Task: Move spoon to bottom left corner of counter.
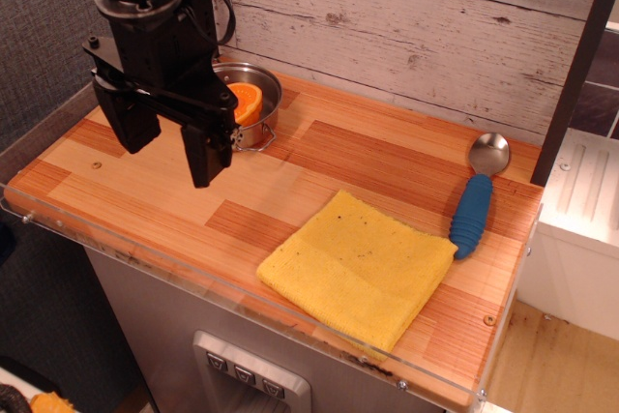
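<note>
The black gripper [174, 140] hangs with fingers spread wide, empty, over the wooden counter [145, 191]. Well off to one side, past a yellow cloth [358, 266], lies the blue-handled spoon [478, 197]. Just behind it sits a metal pot [253, 103] holding an orange slice [246, 100].

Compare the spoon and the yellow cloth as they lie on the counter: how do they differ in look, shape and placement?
The spoon is narrow and rigid, with a shiny silver bowl and ribbed blue handle; the yellow cloth is broad, soft, folded and all one colour. The spoon lies near the counter's right end, bowl toward the back wall; the cloth sits nearer the front edge, turned diamond-wise. Both lie flat, side by side, far from the open gripper.
</note>
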{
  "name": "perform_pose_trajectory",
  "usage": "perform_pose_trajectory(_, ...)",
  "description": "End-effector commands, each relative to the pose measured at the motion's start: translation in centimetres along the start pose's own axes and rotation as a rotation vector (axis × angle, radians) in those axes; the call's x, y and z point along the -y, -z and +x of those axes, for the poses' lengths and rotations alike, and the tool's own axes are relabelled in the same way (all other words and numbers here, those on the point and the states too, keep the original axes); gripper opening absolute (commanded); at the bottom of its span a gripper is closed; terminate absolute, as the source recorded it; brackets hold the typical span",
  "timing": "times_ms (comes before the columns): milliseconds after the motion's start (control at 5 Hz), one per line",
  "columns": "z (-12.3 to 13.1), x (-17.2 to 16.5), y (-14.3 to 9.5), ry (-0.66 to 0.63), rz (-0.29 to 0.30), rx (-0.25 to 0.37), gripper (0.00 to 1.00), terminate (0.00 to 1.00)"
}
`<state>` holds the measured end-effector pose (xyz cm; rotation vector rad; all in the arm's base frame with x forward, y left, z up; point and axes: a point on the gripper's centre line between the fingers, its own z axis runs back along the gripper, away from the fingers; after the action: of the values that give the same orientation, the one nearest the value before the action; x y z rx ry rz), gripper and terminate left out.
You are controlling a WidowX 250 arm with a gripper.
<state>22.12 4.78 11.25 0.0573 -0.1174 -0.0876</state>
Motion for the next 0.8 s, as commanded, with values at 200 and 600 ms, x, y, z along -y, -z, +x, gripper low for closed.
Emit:
perform_pose_trajectory(200,2.1,2.3,0.4,0.027,-0.025,0.032,1.0,0.0)
perform_pose_trajectory(600,7.4,8.2,3.4,0.004,-0.06,0.082,1.0,0.0)
